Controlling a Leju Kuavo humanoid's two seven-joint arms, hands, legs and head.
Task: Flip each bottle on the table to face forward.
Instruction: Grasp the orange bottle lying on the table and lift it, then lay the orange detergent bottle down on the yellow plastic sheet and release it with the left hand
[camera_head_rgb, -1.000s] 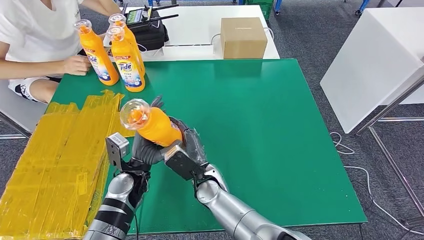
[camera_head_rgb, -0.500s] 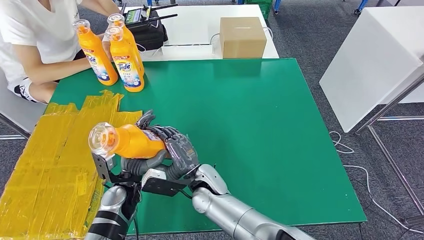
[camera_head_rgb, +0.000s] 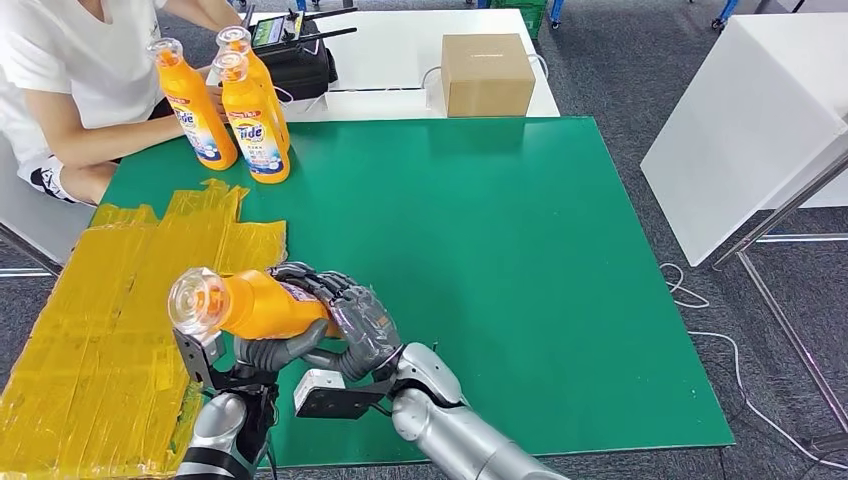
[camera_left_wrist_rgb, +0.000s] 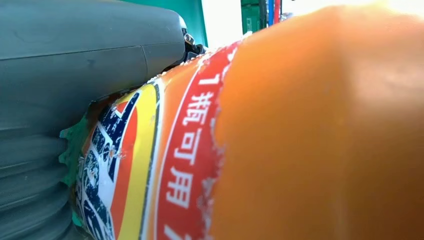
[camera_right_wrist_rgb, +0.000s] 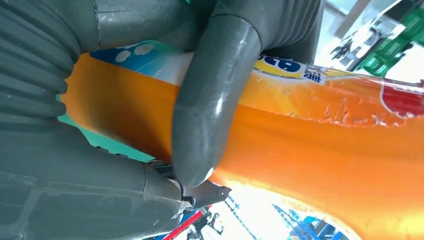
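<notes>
Both hands clamp one orange detergent bottle (camera_head_rgb: 262, 303) lying sideways above the green bench (camera_head_rgb: 520, 260): left hand (camera_head_rgb: 285, 350) beneath, right hand (camera_head_rgb: 350, 312) wrapped over. Three more bottles (camera_head_rgb: 225, 105) stand upright at the far corner.

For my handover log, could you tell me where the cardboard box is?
In the head view, the cardboard box sits on the white table beyond the green mat.

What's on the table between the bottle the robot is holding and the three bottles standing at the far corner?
In the head view, only yellow taped sheeting and bare green mat separate the held bottle from the standing bottles.
</notes>
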